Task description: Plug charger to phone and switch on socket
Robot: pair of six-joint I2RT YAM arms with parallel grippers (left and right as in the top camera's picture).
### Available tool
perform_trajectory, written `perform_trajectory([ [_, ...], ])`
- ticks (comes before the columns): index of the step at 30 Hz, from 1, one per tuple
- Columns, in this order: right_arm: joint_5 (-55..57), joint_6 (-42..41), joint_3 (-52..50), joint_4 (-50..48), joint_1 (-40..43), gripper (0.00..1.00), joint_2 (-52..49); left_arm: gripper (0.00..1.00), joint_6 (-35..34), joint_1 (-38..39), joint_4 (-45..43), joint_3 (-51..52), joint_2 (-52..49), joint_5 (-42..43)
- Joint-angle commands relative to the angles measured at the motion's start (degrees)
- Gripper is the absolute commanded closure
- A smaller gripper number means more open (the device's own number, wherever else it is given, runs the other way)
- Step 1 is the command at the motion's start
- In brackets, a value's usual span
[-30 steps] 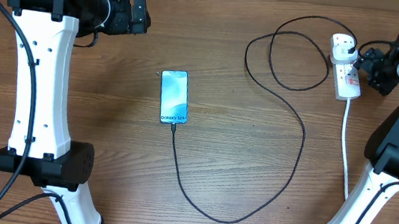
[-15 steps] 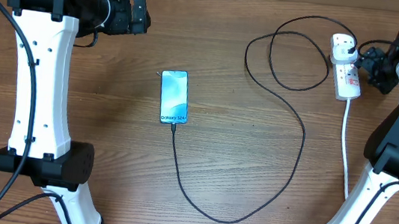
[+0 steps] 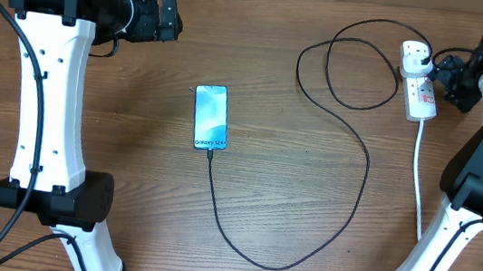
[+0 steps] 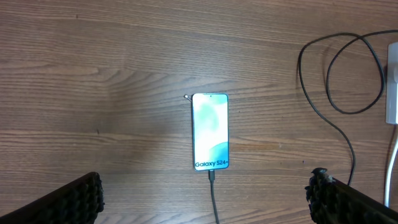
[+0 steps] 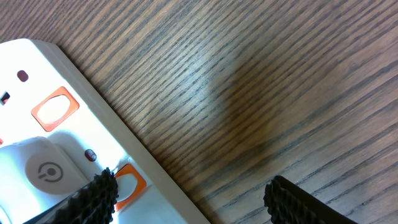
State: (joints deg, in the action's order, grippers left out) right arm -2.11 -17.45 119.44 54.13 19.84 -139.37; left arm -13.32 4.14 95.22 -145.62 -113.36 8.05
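Observation:
The phone (image 3: 210, 117) lies face up mid-table, its light-blue screen reading "Galaxy S24"; it also shows in the left wrist view (image 4: 211, 131). The black charger cable (image 3: 351, 130) is plugged into the phone's near end and loops across the table to a white plug (image 3: 415, 56) in the white socket strip (image 3: 422, 95) at the far right. My right gripper (image 3: 440, 71) is open right beside the strip; its left finger sits over an orange switch (image 5: 127, 185). My left gripper (image 3: 171, 15) is open and empty, high at the far left.
The strip's thick white cord (image 3: 419, 188) runs toward the front edge beside the right arm's base. A second orange switch (image 5: 55, 108) shows on the strip. The left arm's white column (image 3: 49, 104) stands at the left.
The right gripper has stayed in place beside the strip. The phone, cable and left arm have not moved.

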Motion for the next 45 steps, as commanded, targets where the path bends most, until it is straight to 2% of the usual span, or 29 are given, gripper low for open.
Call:
perform_trajectory([
  [1,-1.2,-0.1,-0.2,0.6,-0.4,0.24,-0.9,0.00,0.7,0.5,0.2,-0.8,0.9,-0.6],
  [26,-1.4,1.2,-0.2,2.3,-3.4,0.24,-2.0,0.01,0.7,0.5,0.2,-0.8,0.9,-0.6],
  [29,0.6,1.2,1.4,4.1,-2.8,0.28,-1.5,0.00,0.7,0.5,0.2,-0.8,0.9,-0.6],
  [39,3.0,1.4,10.1,11.5,0.2,0.27,7.8,0.00,0.7,0.5,0.2,-0.8,0.9,-0.6],
  [45,-0.3,1.4,11.9,19.4,-0.3,0.27,16.3,0.01,0.7,0.5,0.2,-0.8,0.9,-0.6],
])
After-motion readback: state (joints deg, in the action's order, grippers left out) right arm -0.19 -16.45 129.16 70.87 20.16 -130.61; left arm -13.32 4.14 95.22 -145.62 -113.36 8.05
